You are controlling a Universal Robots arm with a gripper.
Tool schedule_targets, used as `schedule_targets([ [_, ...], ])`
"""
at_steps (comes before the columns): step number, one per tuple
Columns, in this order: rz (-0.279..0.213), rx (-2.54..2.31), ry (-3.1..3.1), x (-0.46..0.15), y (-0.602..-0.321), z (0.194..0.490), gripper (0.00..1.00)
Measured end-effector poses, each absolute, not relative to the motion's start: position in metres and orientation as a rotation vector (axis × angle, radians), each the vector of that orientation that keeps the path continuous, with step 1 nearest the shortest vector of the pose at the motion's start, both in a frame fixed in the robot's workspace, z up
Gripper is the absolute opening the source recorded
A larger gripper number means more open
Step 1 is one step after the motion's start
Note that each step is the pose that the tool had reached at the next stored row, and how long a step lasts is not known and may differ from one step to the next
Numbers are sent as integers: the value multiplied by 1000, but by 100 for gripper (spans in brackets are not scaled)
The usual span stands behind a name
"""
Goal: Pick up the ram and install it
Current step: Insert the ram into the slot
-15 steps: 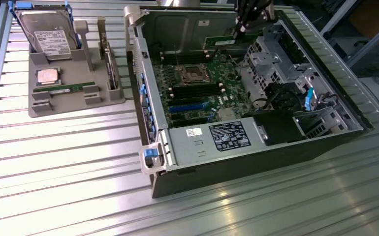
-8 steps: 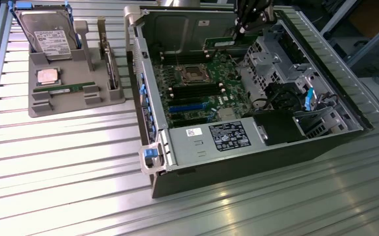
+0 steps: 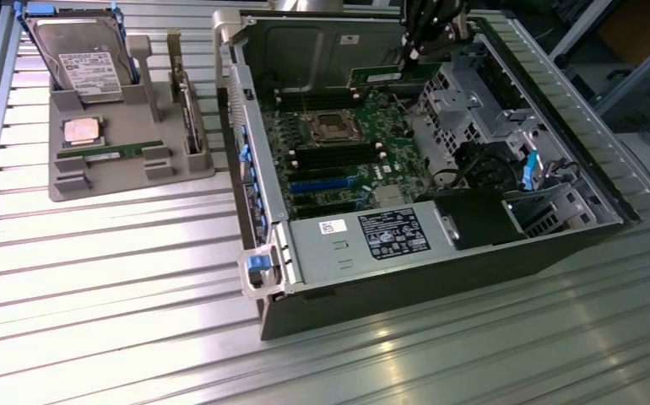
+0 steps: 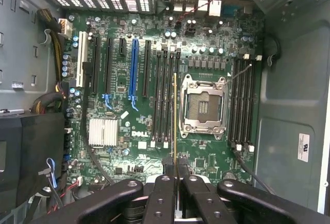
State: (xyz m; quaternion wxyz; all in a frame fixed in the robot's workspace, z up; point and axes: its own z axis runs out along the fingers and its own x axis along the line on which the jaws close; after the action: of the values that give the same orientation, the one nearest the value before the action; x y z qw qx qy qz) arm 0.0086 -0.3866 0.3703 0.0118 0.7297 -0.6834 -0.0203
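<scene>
Right now your gripper (image 4: 176, 173) is clamped on the ram (image 4: 176, 121), held over the open computer case (image 3: 302, 42).
You see the stick edge-on in the wrist view, a thin line pinched between the two fingers. It hangs over the motherboard (image 4: 124, 147), running alongside the black memory slots (image 4: 164, 100) just beside the processor socket (image 4: 202, 105). At the exterior view's left, a grey holder (image 3: 122, 179) carries a hard drive (image 3: 83, 59), a square chip (image 3: 81, 131) and another green stick (image 3: 109, 154).
</scene>
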Motion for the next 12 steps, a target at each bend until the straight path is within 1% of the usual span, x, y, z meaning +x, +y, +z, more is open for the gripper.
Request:
schedule_targets([
  [12, -63, 2275, -2131, 9, -387, 365, 12],
])
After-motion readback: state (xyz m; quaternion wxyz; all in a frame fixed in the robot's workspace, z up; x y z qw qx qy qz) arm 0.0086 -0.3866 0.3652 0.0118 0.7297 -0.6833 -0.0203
